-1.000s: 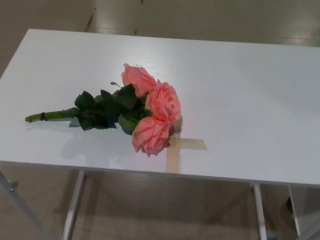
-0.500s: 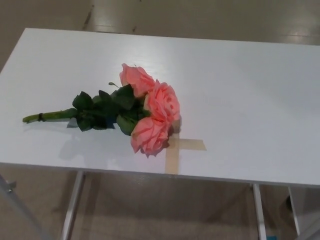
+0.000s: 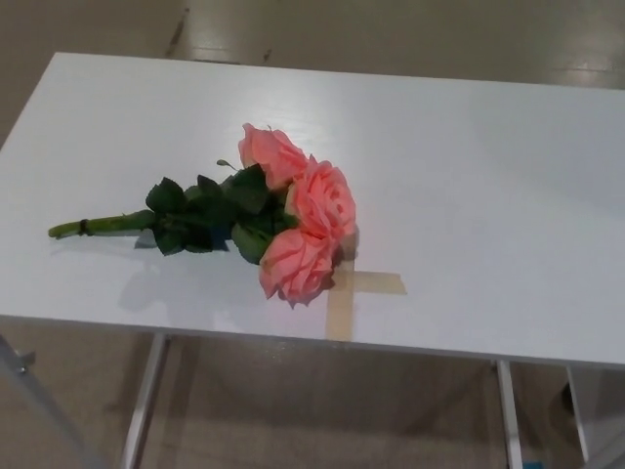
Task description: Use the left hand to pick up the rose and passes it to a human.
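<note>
Three pink roses (image 3: 298, 220) lie bunched on the worktop (image 3: 488, 195), stem (image 3: 98, 226) leftward for my unseen left hand.

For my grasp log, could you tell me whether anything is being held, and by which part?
Nothing is held: neither hand is in view, and the rose bunch lies untouched on the table.

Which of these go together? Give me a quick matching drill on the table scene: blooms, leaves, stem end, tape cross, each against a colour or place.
Things:
1. rose blooms
2. leaves
3. stem end
4. tape cross

Descriptions:
A. tan, flat on the white table, beside the lowest bloom
B. dark green, in the middle of the bunch
C. pink, three clustered together
D. pale green, pointing to the robot's left

Pairs: 1-C, 2-B, 3-D, 4-A
</note>
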`<state>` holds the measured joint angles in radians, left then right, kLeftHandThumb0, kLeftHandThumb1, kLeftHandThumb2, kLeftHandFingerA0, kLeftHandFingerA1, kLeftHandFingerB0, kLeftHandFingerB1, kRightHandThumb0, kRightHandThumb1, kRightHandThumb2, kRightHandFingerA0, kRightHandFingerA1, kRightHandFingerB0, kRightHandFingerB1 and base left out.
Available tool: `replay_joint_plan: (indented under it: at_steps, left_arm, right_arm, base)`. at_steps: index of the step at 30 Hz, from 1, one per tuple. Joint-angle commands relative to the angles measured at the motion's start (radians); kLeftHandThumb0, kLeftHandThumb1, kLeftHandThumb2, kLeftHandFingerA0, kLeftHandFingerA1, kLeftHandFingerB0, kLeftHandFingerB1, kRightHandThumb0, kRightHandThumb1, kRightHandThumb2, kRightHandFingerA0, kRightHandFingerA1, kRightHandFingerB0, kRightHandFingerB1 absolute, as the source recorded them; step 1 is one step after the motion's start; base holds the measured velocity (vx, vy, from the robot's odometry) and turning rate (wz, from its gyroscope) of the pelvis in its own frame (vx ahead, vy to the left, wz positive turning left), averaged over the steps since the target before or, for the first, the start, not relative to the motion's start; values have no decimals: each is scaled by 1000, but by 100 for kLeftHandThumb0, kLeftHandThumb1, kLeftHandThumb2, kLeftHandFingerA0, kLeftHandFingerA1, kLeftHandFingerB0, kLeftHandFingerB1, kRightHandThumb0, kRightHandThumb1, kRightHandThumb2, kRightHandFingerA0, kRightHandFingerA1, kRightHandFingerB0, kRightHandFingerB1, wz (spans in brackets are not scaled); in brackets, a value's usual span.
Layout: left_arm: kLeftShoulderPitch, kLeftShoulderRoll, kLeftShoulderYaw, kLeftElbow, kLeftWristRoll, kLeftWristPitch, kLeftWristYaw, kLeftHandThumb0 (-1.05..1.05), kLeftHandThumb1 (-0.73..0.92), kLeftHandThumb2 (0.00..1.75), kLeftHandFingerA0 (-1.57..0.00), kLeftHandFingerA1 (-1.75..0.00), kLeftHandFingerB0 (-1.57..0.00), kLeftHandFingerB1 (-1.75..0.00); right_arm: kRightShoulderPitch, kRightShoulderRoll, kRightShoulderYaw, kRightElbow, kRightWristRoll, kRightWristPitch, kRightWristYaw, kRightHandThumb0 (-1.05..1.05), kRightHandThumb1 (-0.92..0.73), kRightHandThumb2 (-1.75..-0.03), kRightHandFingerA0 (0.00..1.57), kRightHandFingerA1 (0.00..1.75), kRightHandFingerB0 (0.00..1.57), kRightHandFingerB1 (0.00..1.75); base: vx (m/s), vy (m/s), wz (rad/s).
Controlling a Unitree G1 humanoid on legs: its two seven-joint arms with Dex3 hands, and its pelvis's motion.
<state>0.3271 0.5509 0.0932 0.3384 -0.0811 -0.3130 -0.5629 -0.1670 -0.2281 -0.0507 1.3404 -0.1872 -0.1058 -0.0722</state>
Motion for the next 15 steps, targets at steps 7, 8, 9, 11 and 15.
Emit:
replay_joint_plan:
  at_steps: [7, 8, 9, 11, 15]
  left_arm:
    - [194, 135, 70, -681, -386, 43, -259, -54, 38, 66, -17, -37, -43, -43]
    - [189, 134, 83, -715, -392, 41, -242, -55, 38, 66, -12, -36, -39, -41]
    - [181, 132, 103, -763, -401, 34, -217, -55, 38, 66, -12, -36, -39, -41]
    - [159, 115, 133, -831, -387, 25, -161, -59, 38, 67, -10, -35, -30, -39]
    - [161, 98, 147, -857, -391, 45, -150, -60, 39, 68, -11, -34, -26, -38]
  right_arm:
    - [-9, -17, 5, 6, -3, 6, -3, -56, -63, -60, 56, 42, 44, 37]
    - [-11, -16, 4, 6, -2, 7, -2, -55, -63, -60, 57, 42, 44, 37]
    - [-15, -15, 3, 5, -1, 9, -2, -55, -63, -60, 57, 42, 44, 37]
    - [-15, -16, 4, 7, -3, 10, 0, -55, -63, -60, 58, 43, 45, 37]
    - [-1, -16, 5, 8, -3, 8, 1, -54, -63, -60, 58, 43, 45, 37]
  base:
    - [0, 0, 0]
    - [0, 0, 0]
    - [0, 0, 0]
    - [0, 0, 0]
    - [0, 0, 0]
